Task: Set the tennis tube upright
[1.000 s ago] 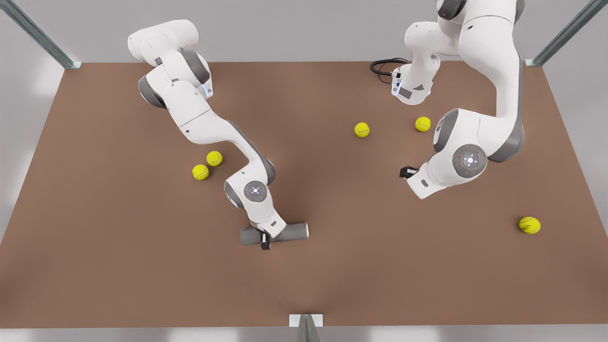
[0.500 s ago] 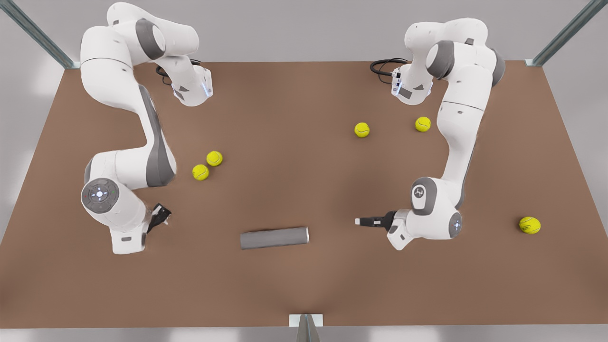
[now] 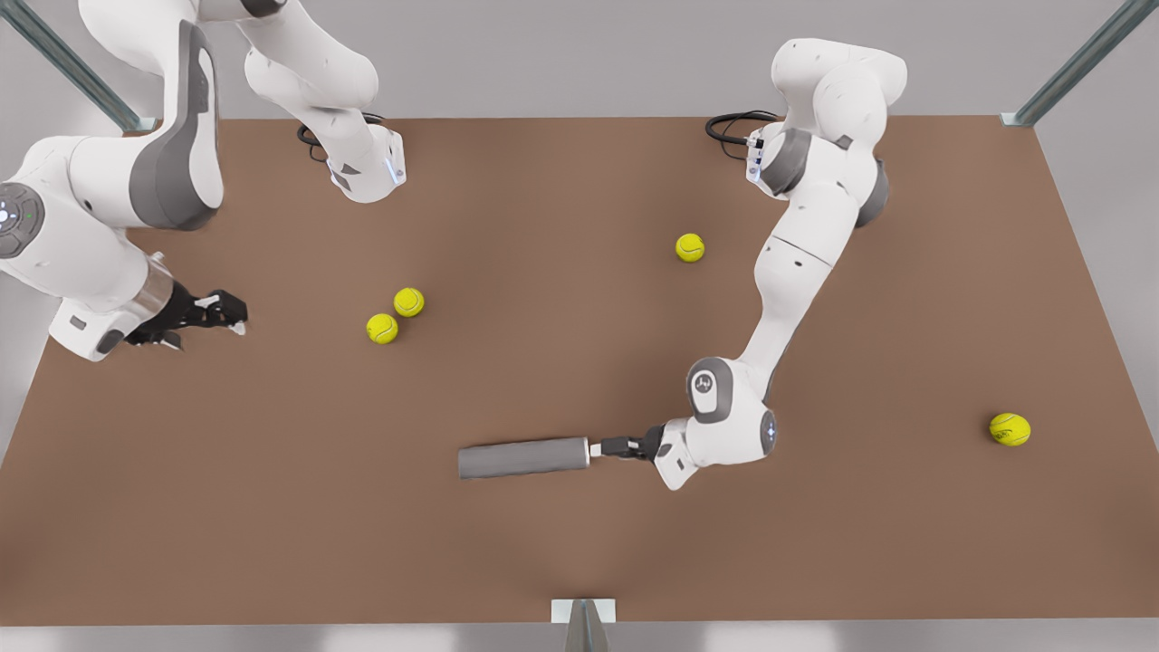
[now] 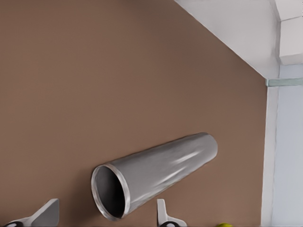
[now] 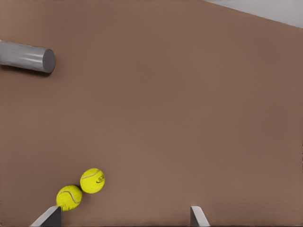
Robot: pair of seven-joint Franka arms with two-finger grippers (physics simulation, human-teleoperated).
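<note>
The tennis tube (image 3: 522,457) lies flat on the brown table (image 3: 579,561), near the front edge. It is a plain grey cylinder (image 4: 158,172); its hollow, lighter-rimmed end points to the front view's right. My left gripper (image 3: 598,446) is level with that hollow end and open, one fingertip (image 4: 47,213) on each side of the rim. My right gripper (image 3: 222,312) hangs open at the front view's far left, well away from the tube. The right wrist view shows the tube's closed end (image 5: 28,56) far off.
Two tennis balls (image 3: 408,302) (image 3: 382,328) lie together between my right gripper and the tube, and show close by (image 5: 92,180) in the right wrist view. Another ball (image 3: 690,247) sits mid-table, and one (image 3: 1010,428) lies at the front view's right. Black cables (image 3: 733,127) lie at the back edge.
My right gripper, which stood over the tube's middle, has drawn back to the front view's far left. My left gripper has come down to the tube's hollow end. The tube has not moved.
</note>
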